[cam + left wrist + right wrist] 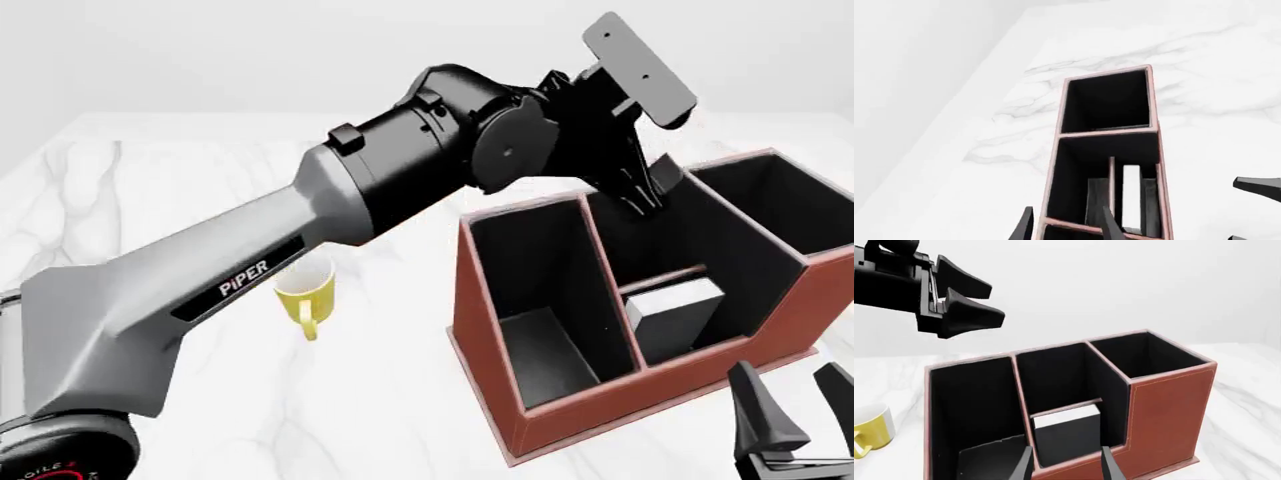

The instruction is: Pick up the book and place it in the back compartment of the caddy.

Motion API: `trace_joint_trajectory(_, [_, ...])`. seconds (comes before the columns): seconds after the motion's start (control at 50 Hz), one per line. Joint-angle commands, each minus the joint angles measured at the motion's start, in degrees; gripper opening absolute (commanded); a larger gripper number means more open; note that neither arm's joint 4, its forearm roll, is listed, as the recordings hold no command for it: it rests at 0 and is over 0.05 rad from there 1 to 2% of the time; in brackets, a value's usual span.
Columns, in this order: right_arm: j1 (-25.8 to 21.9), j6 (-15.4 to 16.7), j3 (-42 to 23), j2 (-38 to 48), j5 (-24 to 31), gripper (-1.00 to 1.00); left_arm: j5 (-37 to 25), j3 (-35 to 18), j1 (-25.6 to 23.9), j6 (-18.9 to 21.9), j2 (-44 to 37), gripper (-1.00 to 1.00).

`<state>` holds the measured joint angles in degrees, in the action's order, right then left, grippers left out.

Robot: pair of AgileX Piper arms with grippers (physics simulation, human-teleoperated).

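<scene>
Counted: two grippers, one book, one caddy with four compartments, one mug.

Nearest, low at the front view's right edge: right gripper (798, 400), fingers spread, holding nothing, just short of the caddy's (481, 330) near wall.

Just beyond that wall, in the small low middle compartment: book (678, 322), upright, white page edges on top, touching neither gripper. Left of the right gripper and a little farther from the camera. Seen from the right wrist straight ahead, between its own fingertips.

Behind the book, past a low divider: a deeper middle compartment. Above that one: left gripper (651, 190), pointing down, fingers parted, nothing in them, well above the book.

On either side: one long compartment to the left, another to the right.

Left of the caddy, apart from it: yellow mug (307, 295) on the marble table (160, 180), its top partly hidden by the left arm, which crosses the view from lower left to the caddy.
</scene>
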<state>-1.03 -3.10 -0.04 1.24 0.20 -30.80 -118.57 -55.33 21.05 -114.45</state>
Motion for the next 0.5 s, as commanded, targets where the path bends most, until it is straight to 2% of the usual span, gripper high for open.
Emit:
trace_joint_trajectory(0.02, [-0.1,0.1,0.0,-0.6,0.6,1.0,5.5,12.7,3.7,0.7,11.2,1.0])
trace_joint_trajectory(0.08, [-0.1,0.1,0.0,-0.7,0.6,1.0,8.6,17.2,5.3,0.9,13.9,1.0])
trace_joint_trajectory(0.12, [-0.1,0.1,0.0,-0.7,0.5,1.0,12.2,22.6,6.6,1.5,16.8,1.0])
trace_joint_trajectory(0.14, [-0.1,0.1,0.0,-0.7,0.5,1.0,12.2,22.7,6.6,1.5,16.8,1.0])
trace_joint_trajectory(0.26, [-0.2,0.2,0.0,-0.3,0.2,1.0,18.6,31.4,9.6,1.1,22.2,1.0])
trace_joint_trajectory(0.4, [-0.1,0.1,0.0,-0.2,0.1,1.0,21.3,37.6,11.5,0.0,26.1,1.0])
trace_joint_trajectory(0.5, [-0.1,0.0,0.0,0.0,0.0,1.0,24.2,44.6,13.2,-0.7,30.7,1.0])
